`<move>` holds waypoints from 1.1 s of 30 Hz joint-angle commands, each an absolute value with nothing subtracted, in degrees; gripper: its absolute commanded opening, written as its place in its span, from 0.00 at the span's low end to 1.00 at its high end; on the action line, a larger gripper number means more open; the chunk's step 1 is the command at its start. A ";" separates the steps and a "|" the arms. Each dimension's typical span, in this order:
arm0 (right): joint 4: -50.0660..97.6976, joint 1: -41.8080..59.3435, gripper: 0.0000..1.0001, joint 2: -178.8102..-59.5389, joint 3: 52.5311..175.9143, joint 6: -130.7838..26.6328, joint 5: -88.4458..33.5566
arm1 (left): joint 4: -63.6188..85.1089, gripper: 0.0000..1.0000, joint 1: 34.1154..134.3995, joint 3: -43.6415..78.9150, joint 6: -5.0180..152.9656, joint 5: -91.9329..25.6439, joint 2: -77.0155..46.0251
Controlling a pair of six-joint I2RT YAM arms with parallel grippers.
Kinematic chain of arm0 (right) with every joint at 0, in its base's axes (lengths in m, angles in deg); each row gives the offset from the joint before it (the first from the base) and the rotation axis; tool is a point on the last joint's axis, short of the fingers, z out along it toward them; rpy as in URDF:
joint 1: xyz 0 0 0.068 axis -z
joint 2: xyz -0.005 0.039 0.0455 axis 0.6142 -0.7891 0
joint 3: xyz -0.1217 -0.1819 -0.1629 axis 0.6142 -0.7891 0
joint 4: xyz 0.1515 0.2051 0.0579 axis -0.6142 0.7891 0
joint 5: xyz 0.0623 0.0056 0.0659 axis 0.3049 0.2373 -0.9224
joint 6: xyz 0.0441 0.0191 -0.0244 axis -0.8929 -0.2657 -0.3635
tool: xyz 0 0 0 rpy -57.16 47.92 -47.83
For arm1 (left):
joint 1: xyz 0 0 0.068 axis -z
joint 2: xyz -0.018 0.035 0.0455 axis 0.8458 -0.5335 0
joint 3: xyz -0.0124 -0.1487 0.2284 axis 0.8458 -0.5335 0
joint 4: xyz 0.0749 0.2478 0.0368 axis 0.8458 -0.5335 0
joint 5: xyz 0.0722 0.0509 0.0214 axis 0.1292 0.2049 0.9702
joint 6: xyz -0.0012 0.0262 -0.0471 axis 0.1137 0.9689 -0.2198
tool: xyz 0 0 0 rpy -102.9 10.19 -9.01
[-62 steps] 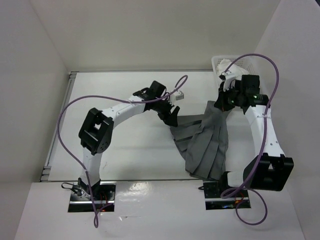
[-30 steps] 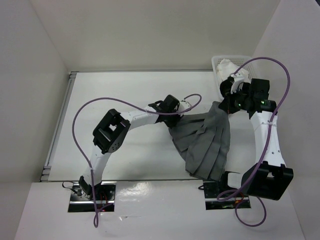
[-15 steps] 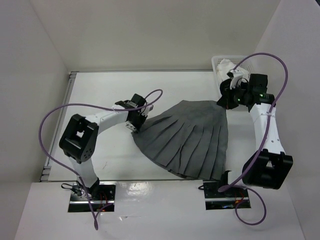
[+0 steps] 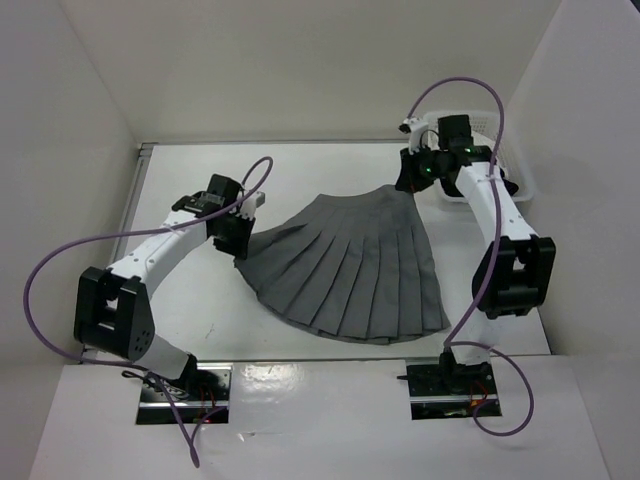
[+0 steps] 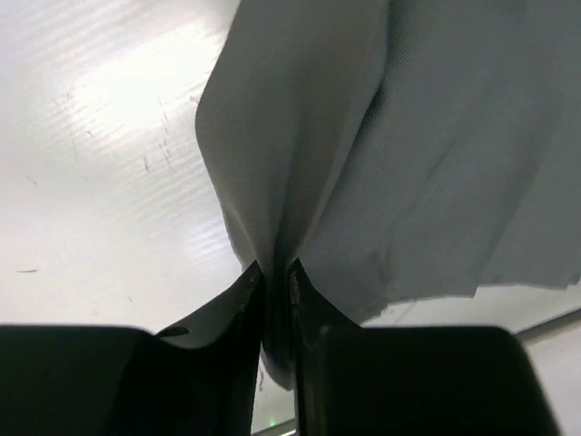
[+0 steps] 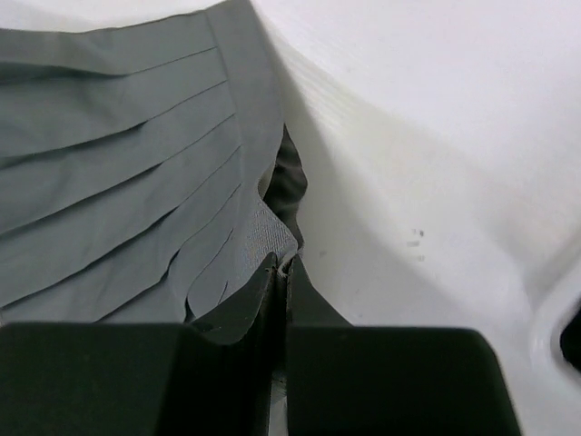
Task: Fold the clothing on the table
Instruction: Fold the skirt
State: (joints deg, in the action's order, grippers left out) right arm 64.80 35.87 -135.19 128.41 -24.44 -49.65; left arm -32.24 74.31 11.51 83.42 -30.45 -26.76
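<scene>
The clothing (image 4: 350, 265), a grey pleated skirt, lies fanned out on the white table (image 4: 200, 180), narrow waistband at the back right, wide hem toward the front. My left gripper (image 4: 237, 240) is at the skirt's left hem corner. In the left wrist view its fingers (image 5: 275, 272) pinch a fold of the grey fabric (image 5: 408, 136). My right gripper (image 4: 408, 180) sits at the waistband's far corner. In the right wrist view it (image 6: 281, 263) is shut on the edge of the waistband, with the pleats (image 6: 109, 182) spreading to the left.
A white plastic basket (image 4: 522, 178) stands at the back right, just behind the right arm; its rim (image 6: 563, 318) shows in the right wrist view. A metal rail (image 4: 118, 250) runs along the table's left edge. White walls enclose the table.
The skirt went from a bunched strip to a spread fan. My left gripper pulled its corner out to the left; my right gripper carried the waistband back and to the left.
</scene>
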 commanded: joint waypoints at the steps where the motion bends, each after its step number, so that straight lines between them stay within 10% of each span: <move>1: 64.09 34.20 0.00 -139.25 134.56 -24.69 -45.30 | -35.39 0.26 74.11 11.03 86.34 -33.94 -23.33; 8: 64.70 32.54 0.00 -141.98 136.24 -24.69 -43.18 | -36.45 1.00 74.11 10.51 87.93 -38.33 -22.79; 18: 63.47 32.53 0.00 -134.52 127.98 -24.17 -39.76 | -29.42 0.98 73.58 24.70 91.88 -47.01 -34.37; 21: 62.33 32.53 0.00 -131.35 124.29 -23.65 -37.65 | -28.80 0.57 73.58 34.12 92.76 -50.89 -45.09; 33: 64.70 32.53 0.00 -125.11 119.01 -22.06 -35.45 | -32.40 0.85 79.46 65.51 97.33 -66.81 -71.92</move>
State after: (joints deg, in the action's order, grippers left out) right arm 64.78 33.14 -127.30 119.86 -23.09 -36.45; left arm -30.97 77.07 61.32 94.35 -60.72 -70.28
